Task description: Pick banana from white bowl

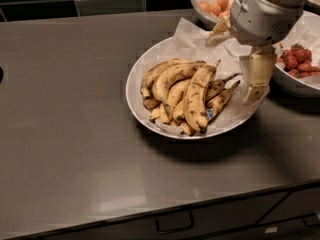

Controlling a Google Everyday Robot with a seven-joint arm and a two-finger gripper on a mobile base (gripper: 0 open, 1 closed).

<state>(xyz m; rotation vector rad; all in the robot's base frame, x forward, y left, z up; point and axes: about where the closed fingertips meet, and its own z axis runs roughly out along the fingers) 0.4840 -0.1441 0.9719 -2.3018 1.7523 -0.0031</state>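
The white bowl is wide and shallow, lined with crinkled white paper, and stands on the grey counter. Several spotted bananas lie in it. The banana is the thickest one, curved, yellow with brown speckles; the thinner one to its right has a small blue sticker near its lower end. My gripper hangs over the bowl's right rim, just right of the banana stems, pointing down. It holds nothing that I can see.
A smaller white bowl of orange round fruits stands behind the big bowl. A white bowl of red strawberries stands at the right, close to my gripper. The counter's front edge, with drawers below, runs along the bottom.
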